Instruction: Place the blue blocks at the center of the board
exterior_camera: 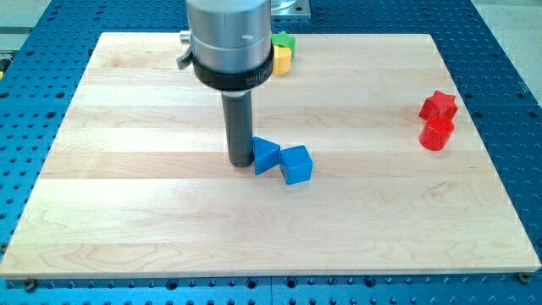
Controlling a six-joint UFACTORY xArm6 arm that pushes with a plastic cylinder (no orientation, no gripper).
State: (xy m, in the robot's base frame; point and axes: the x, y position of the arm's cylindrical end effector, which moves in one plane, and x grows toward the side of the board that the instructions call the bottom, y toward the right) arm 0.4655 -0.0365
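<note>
A pale wooden board (pixel 127 220) fills most of the frame, lying on a blue perforated table (pixel 517 51).

Just left of centre, a thick grey cylinder comes down from the top edge and narrows into a dark rod. My tip (pixel 240 163) rests on the board at the rod's lower end. It has no jaws and holds nothing; it can only push.

Touching the tip's right side, or very nearly, is a blue wedge (pixel 266 155). Just right of that, close enough that the two seem to touch, sits a blue cube (pixel 296 164). Both blue blocks lie near the middle of the frame, so the task looks almost or fully done.

At the top edge, right of the cylinder and partly hidden by it, are a yellow block (pixel 281 59) and a green block (pixel 284 40); their shapes are unclear.

Far right, in the upper part of the frame, a red star (pixel 439 105) sits just above a red cylinder (pixel 437 134), well apart from the blue pair.

The blue blocks look small, rigid and light, likely to slide easily on smooth wood. They cannot be gripped. A push should meet a flat face squarely; off centre, the wedge will probably spin away.
</note>
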